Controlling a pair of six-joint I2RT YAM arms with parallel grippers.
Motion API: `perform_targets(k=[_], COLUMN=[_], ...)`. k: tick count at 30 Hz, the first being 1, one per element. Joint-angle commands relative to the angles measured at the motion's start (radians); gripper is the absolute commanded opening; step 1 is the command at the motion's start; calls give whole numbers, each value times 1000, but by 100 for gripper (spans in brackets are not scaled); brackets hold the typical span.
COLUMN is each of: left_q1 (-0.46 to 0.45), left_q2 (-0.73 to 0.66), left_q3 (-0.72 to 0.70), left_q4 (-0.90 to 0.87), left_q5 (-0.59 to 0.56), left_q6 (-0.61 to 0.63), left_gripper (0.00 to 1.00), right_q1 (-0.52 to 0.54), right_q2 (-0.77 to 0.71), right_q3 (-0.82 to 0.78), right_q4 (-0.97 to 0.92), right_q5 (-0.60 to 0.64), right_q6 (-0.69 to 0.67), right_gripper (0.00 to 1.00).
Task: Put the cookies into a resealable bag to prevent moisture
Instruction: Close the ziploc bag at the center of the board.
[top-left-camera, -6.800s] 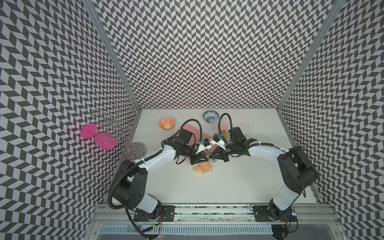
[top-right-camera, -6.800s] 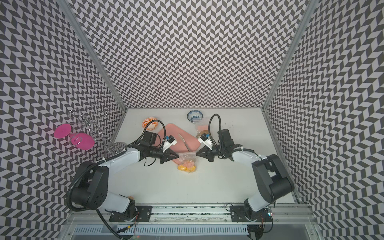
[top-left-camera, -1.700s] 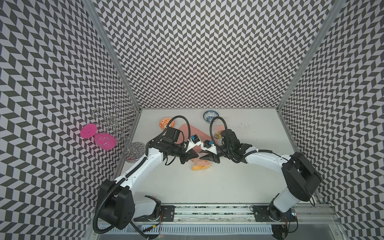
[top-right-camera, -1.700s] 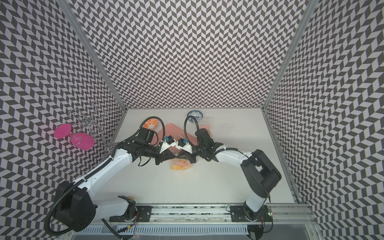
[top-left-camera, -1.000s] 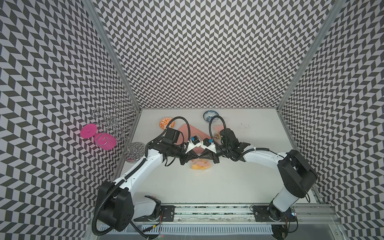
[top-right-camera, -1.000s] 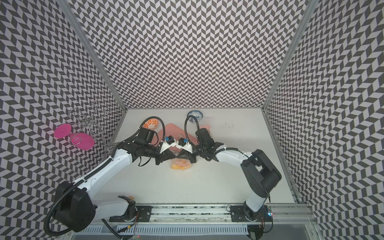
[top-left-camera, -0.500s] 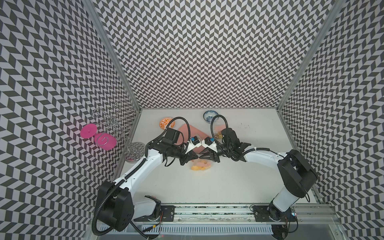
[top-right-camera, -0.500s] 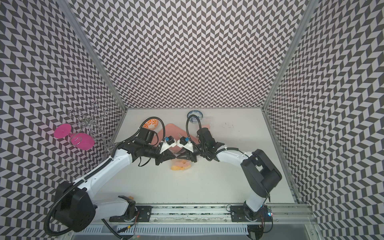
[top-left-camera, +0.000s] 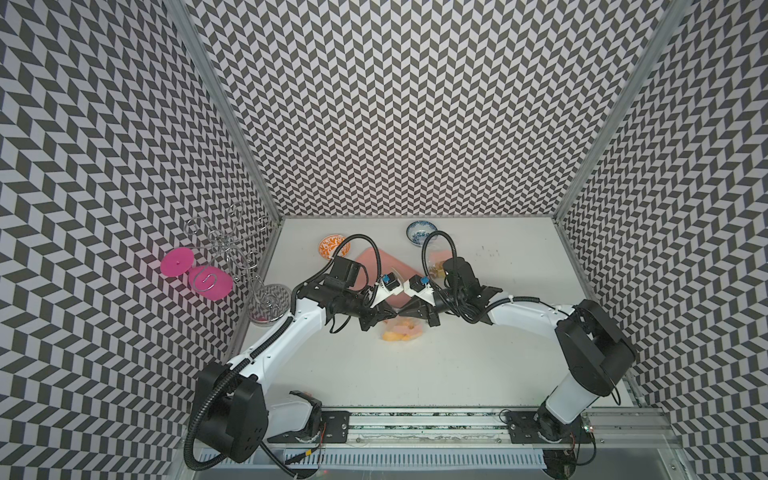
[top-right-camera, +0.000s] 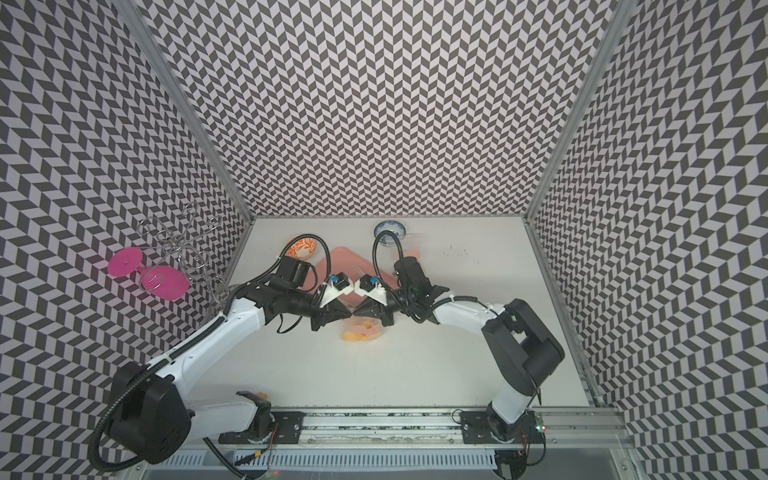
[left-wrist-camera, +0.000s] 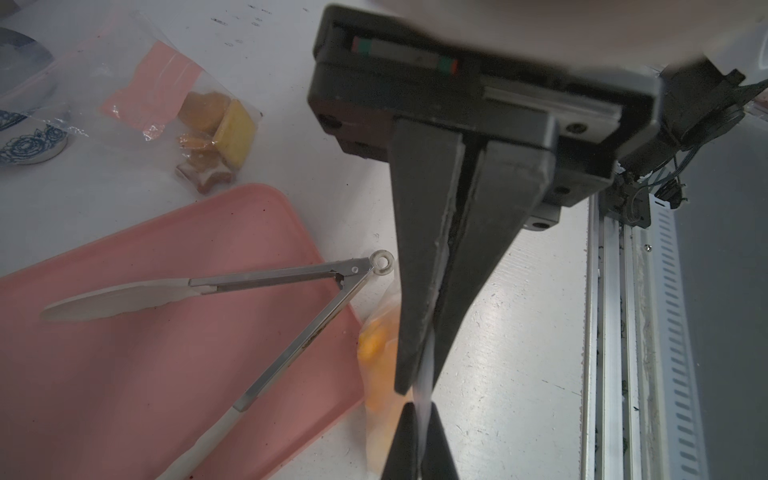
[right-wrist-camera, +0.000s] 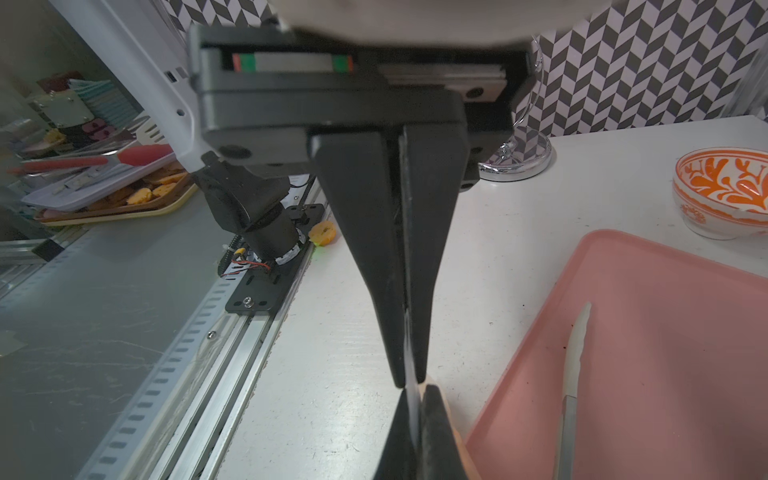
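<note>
Top views, both: resealable bag (top-left-camera: 417, 330) of cookies (top-right-camera: 359, 334), held by two arms.
Left gripper (top-left-camera: 390, 323) and right gripper (top-left-camera: 406, 324) stood tip to tip, each with jaws pinched tight on the clear bag's top edge; the yellow-orange cookies lay inside, on the bench (top-left-camera: 457, 365) just beside the pink tray (top-left-camera: 368, 266).

Bright, even overhead light, soft shadows; sharp top views, blurred near housings in wrist views

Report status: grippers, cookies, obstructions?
Both shut: left gripper, right gripper, tip to tip on top edge of the clear bag. Orange cookies inside it. Tongs idle on pink tray alongside; one stray cookie by left arm base.
</note>
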Motion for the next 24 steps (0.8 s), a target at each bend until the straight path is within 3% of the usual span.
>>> perform_targets(k=[1,6,8,9,11,15,17,20,24], left_q1=[-1,-1,2,1,1,2,2,3,4], left_q2=[-12,-13,-13,-15,-17,-18,-19,-19,-16], left_q3=[2,1,0,0,-2,-3,-4,-3,-4], left_q4=[-12,-12,-12,-12,-8,-8,-5,-3,0], left_q5=[41,42,42,40,40,40,40,40,28], left_q6=[22,19,17,17,16,14,13,11,11], left_gripper=[0,0,0,0,0,0,0,0,0], right_q1=[-34,-50,-58,-60,-61,-71,-76,-87,-102], right_q2=[-42,-49,-53,-51,-44,-62,-65,-71,-83], right_q3=[-34,-34,-31,-24,-11,-36,-36,-37,-51], right_q4=[-11,-31,-48,-68,-114,-86,-86,-83,-88], right_q5=[97,93,91,94,115,121,127,139,145], right_q6=[-46,-49,-53,-65,-95,-79,-67,-45,-41], right_gripper=[10,12,0,0,1,11,10,1,3])
